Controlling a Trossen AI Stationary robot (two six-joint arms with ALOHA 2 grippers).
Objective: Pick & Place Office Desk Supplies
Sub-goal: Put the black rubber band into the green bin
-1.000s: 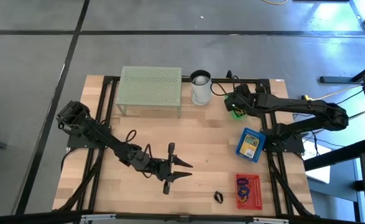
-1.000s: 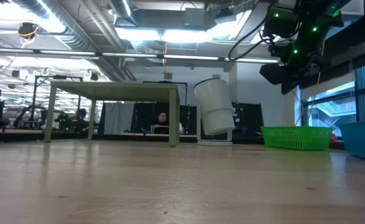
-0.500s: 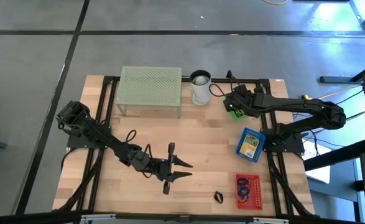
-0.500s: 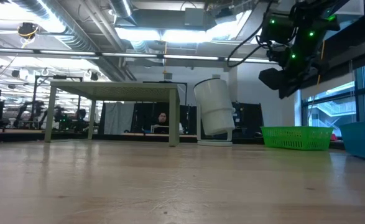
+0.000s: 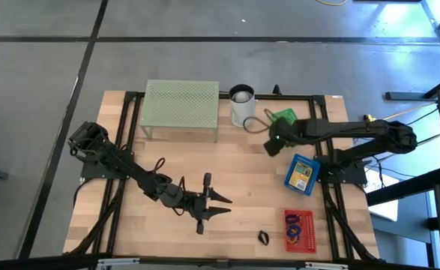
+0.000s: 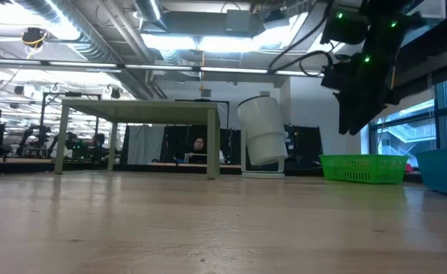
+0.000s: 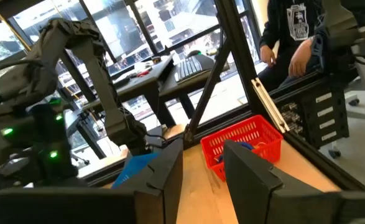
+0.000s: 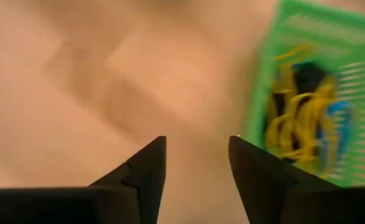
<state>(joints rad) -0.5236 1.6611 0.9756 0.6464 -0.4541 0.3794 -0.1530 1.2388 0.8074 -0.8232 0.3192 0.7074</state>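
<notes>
Right claw (image 5: 270, 145) swung forward — green basket (image 5: 285, 118) uncovered

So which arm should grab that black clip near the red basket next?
Probably left: its open gripper lies near the black clip by the red basket. The right gripper, open, is farther, beside the green basket.

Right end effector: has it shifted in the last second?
Yes. The right end effector has left its spot over the green basket and now sits toward the table's middle, in front of the basket, open.
</notes>
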